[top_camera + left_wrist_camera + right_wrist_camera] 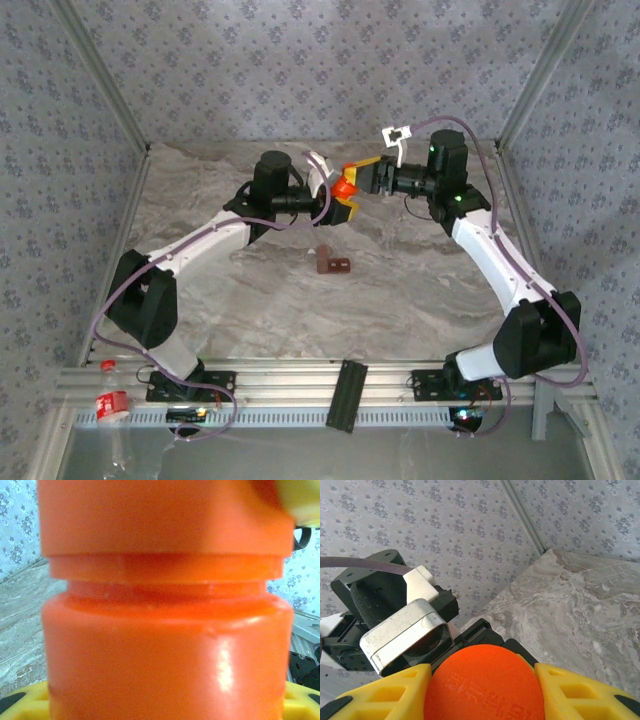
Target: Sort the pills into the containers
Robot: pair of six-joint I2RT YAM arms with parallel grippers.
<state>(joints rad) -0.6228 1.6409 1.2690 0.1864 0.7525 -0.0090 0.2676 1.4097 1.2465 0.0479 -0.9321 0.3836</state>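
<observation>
Left gripper (pixel 347 206) clamped on orange plastic cylindrical bottle (pixel 165 655), right gripper (pixel 482 692) clamped on its round orange cap (pixel 485 677), both mid-air. Keep bottle upright, twist cap squarely (pills probably inside). Dark reddish-brown strip of joined box compartments (pixel 333 263) lies on the table below.

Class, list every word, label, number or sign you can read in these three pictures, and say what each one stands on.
No text here is clear enough to quote.
Orange cap: raised characters moulded into its top, too faint and blurred to read.
Clear bottle: red label, too small to read.
White tag: a dark mark, too small to read.
</observation>
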